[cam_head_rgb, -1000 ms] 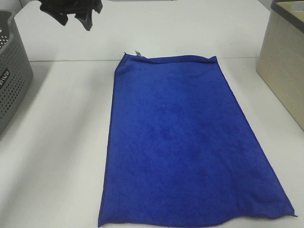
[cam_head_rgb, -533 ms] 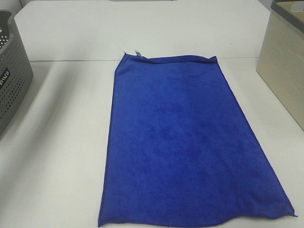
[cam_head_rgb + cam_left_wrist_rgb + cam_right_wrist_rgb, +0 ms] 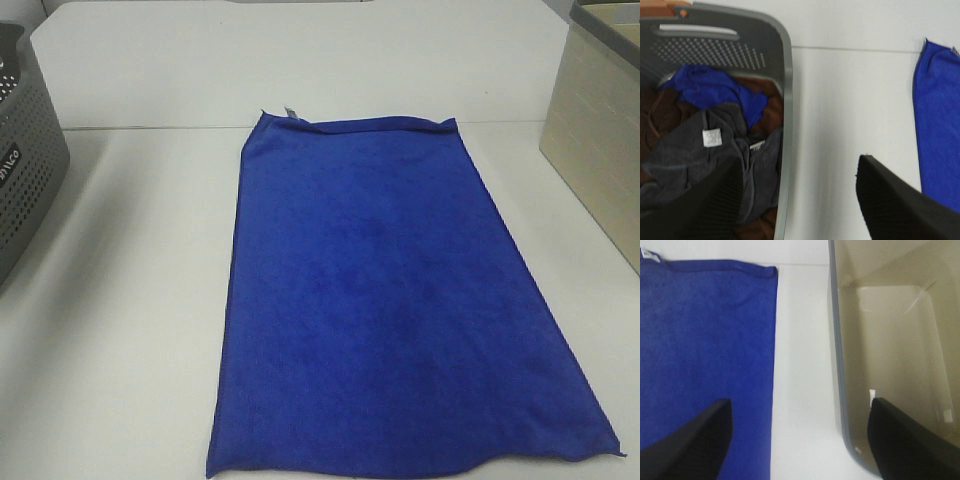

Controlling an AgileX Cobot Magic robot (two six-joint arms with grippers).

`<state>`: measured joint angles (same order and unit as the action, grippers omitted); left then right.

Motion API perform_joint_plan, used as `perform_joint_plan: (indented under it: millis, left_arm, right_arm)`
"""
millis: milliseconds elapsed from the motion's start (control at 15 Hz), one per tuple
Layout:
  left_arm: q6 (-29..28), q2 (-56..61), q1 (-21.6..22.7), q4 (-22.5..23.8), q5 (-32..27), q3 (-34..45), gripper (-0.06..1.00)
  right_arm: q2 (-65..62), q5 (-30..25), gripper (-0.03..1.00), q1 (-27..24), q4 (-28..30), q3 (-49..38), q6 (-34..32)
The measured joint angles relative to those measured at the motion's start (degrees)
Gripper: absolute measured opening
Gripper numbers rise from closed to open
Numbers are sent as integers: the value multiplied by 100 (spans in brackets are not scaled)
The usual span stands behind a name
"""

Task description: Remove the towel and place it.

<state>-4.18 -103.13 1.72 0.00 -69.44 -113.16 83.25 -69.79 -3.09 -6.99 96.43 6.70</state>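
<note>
Now the towel [image 3: 390,300] is lying spread flat on the white surface [image 3: 130,300], its long sides running away from the camera in the high view and its small pale tag [image 3: 290,110] sitting at the far left corner. Nothing is touching it. A second earlier, a dark arm was hanging over the far left part of the surface in the high view; it is showing there no longer, and the towel is lying just as it lay then, with the same wavy near edge.

At the left edge of the high view the grey perforated basket [image 3: 25,170] is standing on the surface, well apart from the towel. The left wrist view is looking down into that basket [image 3: 785,100], where a grey cloth [image 3: 695,150], a blue cloth [image 3: 715,90] and a brown cloth [image 3: 660,110] are lying heaped. The left gripper [image 3: 800,200] is hovering over the basket's rim, its jaws standing apart and holding nothing, with the towel [image 3: 937,130] off to one side.

On the right, the beige bin [image 3: 600,140] is standing just beside the towel. The right gripper [image 3: 800,440] is hanging above the strip of surface between the towel [image 3: 705,340] and the bin [image 3: 890,340], jaws spread wide and empty.
</note>
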Motion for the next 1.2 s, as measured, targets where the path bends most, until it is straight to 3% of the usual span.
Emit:
perform_joint_plan:
  millis: [400,533,933,1200]
  left_arm:
    - [6,3380,0,441,29,4011,61]
    - [-11,4291,0,647,69,4876,61]
    - [-17,7110,0,1026,464,6681,61]
    - [-17,8445,0,1129,596,7363,61]
  right_arm:
    - [-3134,-11,71,0,-11,-2945,-143]
    - [-3845,-17,71,0,-11,-3564,-149]
    - [-5667,-17,71,0,-11,-5094,-143]
    - [-6755,-17,71,0,-6,-5827,-138]
